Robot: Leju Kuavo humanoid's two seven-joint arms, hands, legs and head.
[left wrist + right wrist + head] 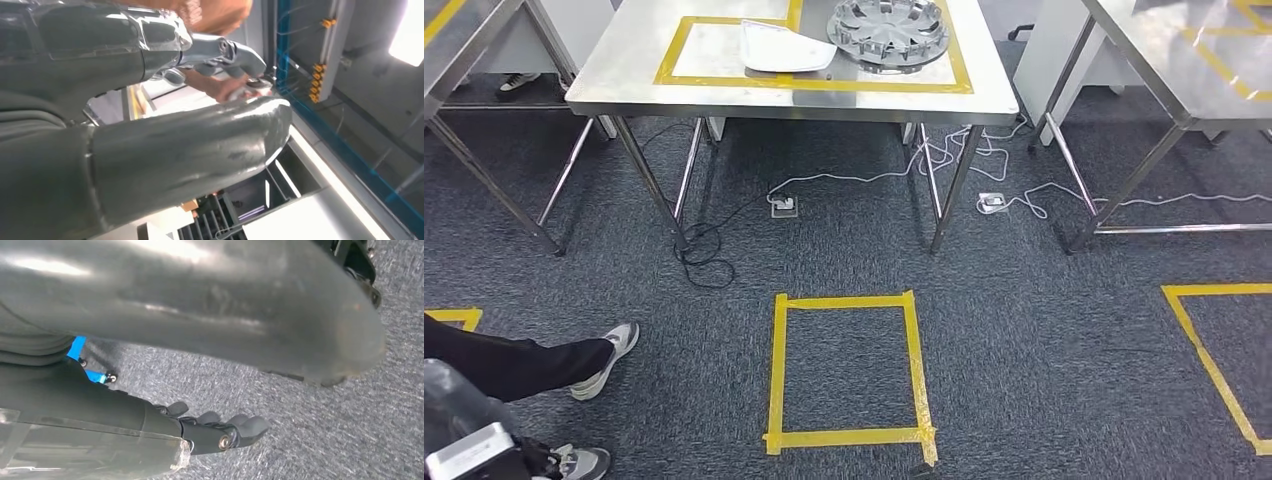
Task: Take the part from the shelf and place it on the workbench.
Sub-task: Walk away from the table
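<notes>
Carpet (1024, 340): dark grey, with yellow tape marks; a taped square (846, 372) lies nearest, another taped outline at the right edge.
Left hand (150, 130): seen in the left wrist view; thick grey thumb across the middle, lighter fingers (235, 55) bent beyond it. A person's hand (220, 87) shows beyond the fingertips. Whether the fingers have hold of anything, cannot tell.
Right hand (200, 340): hangs over the carpet; fingers (235, 430) curled in a little, nothing in them, thumb apart from them.
Person: a dark trouser leg and grey shoe (609, 355) at the left edge of the head view, a second shoe near the bottom left corner.
Cables (944, 165): white and black, trailing on the carpet under the bench.
Workbench (624, 75): steel top on steel legs, far side of the taped square, with a yellow taped rectangle on top.
Part (887, 32): silver wheel cover, flat on the bench inside the tape, toward the right edge.
White tray (784, 47): just left of the part, edges touching or overlapping.
Side tables (1164, 60): 2 more steel tables, left and right.
</notes>
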